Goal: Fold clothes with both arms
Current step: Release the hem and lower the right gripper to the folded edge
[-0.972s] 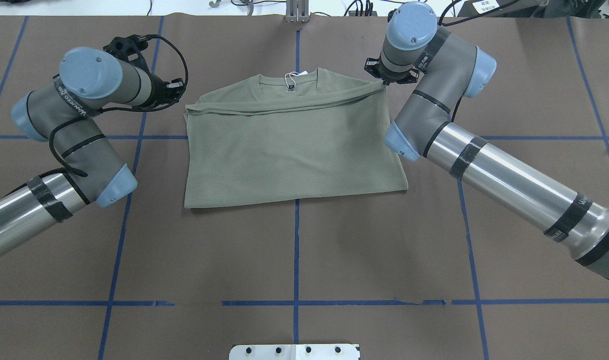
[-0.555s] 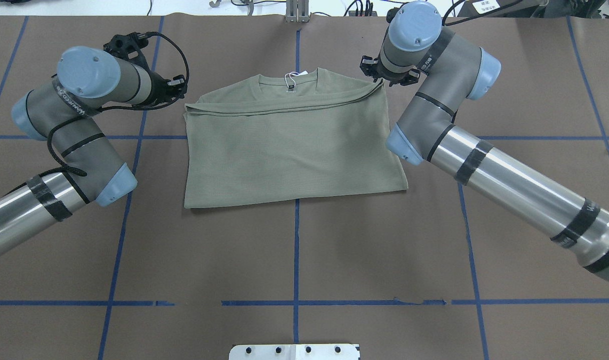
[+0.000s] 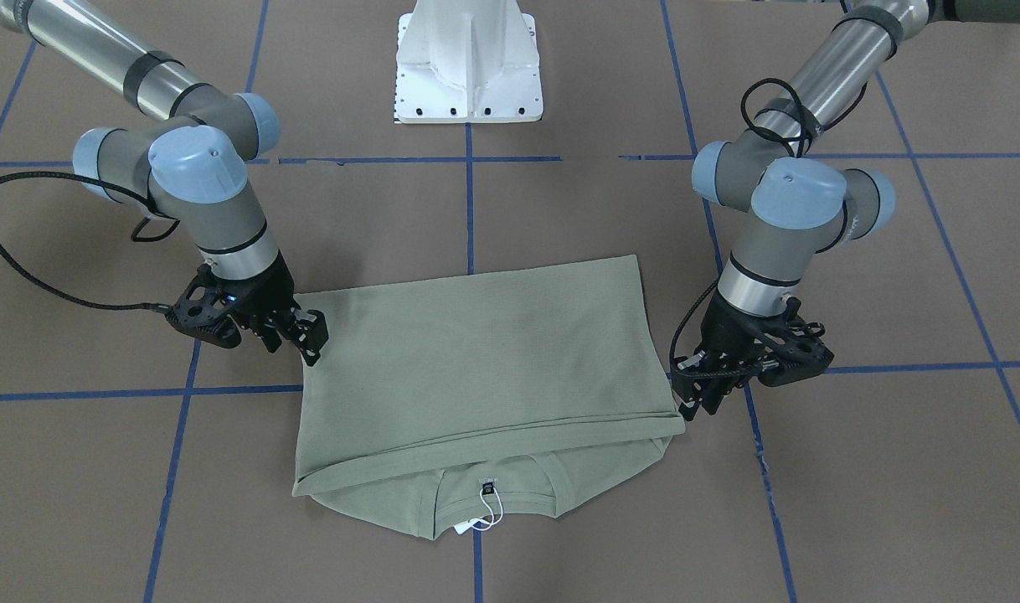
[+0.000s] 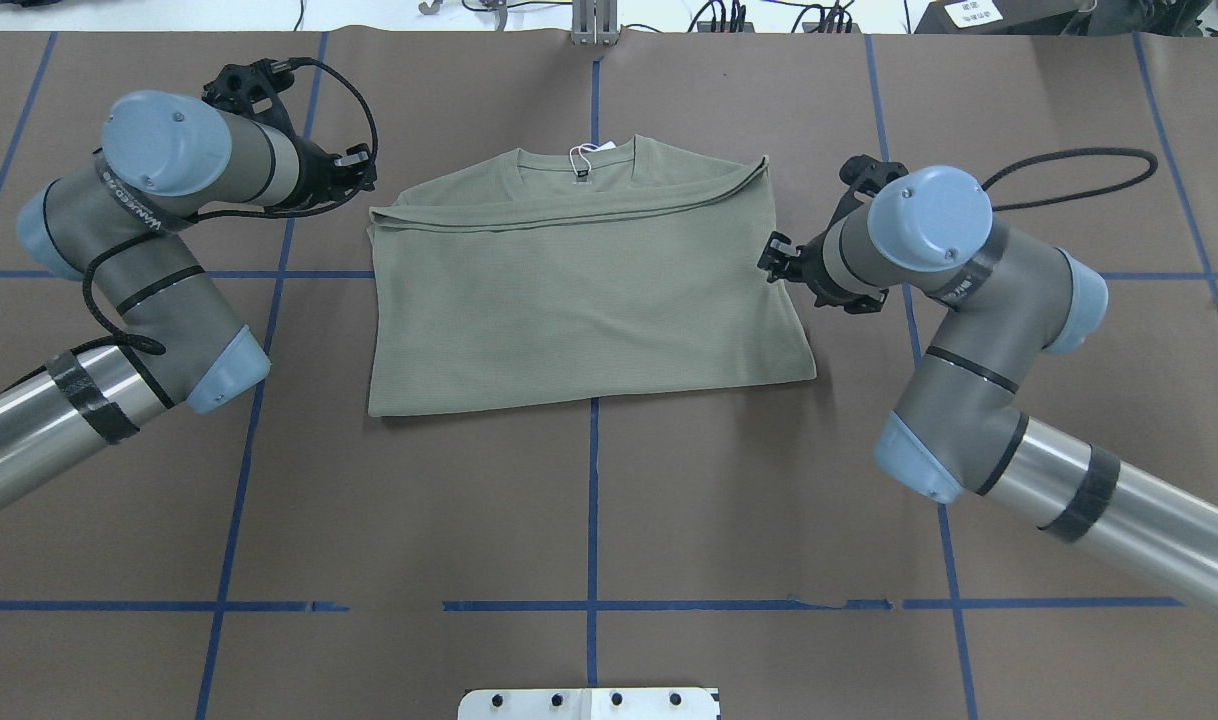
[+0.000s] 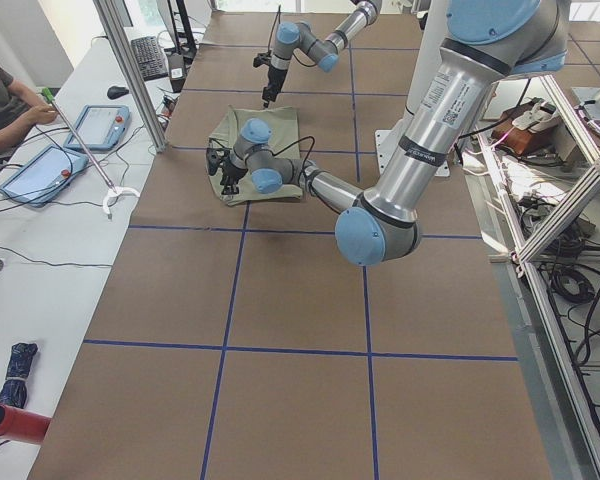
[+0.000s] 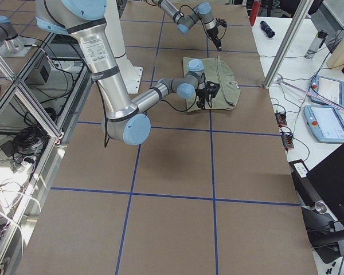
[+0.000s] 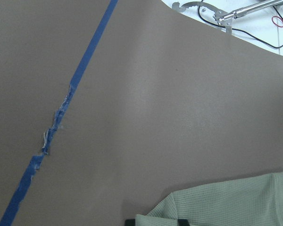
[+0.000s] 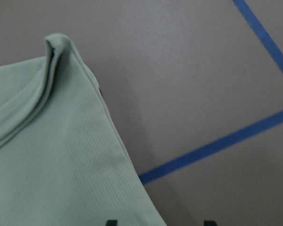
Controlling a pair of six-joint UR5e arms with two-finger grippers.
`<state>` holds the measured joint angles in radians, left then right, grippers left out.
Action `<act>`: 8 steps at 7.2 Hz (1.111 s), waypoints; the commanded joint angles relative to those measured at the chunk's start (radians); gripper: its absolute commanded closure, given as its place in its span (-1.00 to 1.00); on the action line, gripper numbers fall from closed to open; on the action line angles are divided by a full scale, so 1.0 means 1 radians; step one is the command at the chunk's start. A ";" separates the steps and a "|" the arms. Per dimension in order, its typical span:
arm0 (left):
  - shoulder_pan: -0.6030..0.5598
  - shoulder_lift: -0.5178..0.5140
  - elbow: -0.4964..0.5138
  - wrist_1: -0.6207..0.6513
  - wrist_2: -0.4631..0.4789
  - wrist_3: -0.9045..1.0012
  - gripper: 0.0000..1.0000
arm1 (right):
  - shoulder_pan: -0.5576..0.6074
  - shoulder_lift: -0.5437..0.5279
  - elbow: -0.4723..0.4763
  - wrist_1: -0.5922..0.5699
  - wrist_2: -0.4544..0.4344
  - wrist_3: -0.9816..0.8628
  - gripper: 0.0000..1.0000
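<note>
The sage-green shirt (image 4: 579,300) lies folded flat at the far middle of the table, neck and white hang tag (image 4: 581,155) at its far edge. My left gripper (image 4: 364,170) sits at the shirt's far left corner. In the left wrist view its fingertips (image 7: 129,221) stand apart with that corner (image 7: 226,207) between them, open. My right gripper (image 4: 769,258) hangs at the middle of the shirt's right edge, open. The right wrist view shows the shirt's edge (image 8: 52,155) running down between its spread tips. The front view shows the left gripper (image 3: 690,402) and right gripper (image 3: 313,339) low beside the shirt (image 3: 476,368).
The white pedestal base (image 3: 468,67) stands at the robot's side of the table. Blue tape lines (image 4: 593,500) cross the brown table cover. Beyond the far edge is a side table with tablets (image 5: 100,125), where a person (image 5: 5,95) sits.
My right gripper left the shirt's far right corner, which stayed curled up, and swung toward the robot to the middle of the right edge. The left arm barely shifted.
</note>
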<state>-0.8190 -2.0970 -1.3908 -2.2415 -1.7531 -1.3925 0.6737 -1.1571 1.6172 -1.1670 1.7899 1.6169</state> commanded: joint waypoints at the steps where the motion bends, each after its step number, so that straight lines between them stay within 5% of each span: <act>1: 0.000 0.003 -0.008 0.003 0.003 0.001 0.13 | -0.046 -0.055 0.056 0.029 -0.001 0.127 -0.34; 4: 0.000 0.005 -0.008 0.005 0.003 0.003 0.13 | -0.062 -0.082 0.056 0.029 0.000 0.127 -0.24; 6: 0.000 0.006 -0.008 0.005 0.004 0.003 0.13 | -0.065 -0.090 0.059 0.029 0.000 0.127 0.02; 7: 0.000 0.006 -0.008 0.005 0.004 0.003 0.13 | -0.063 -0.095 0.076 0.029 0.006 0.124 0.99; 8: 0.000 0.005 -0.008 0.005 0.003 0.003 0.13 | -0.063 -0.108 0.081 0.029 0.008 0.124 1.00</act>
<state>-0.8192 -2.0912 -1.3990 -2.2366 -1.7491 -1.3898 0.6104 -1.2524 1.6887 -1.1382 1.7946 1.7420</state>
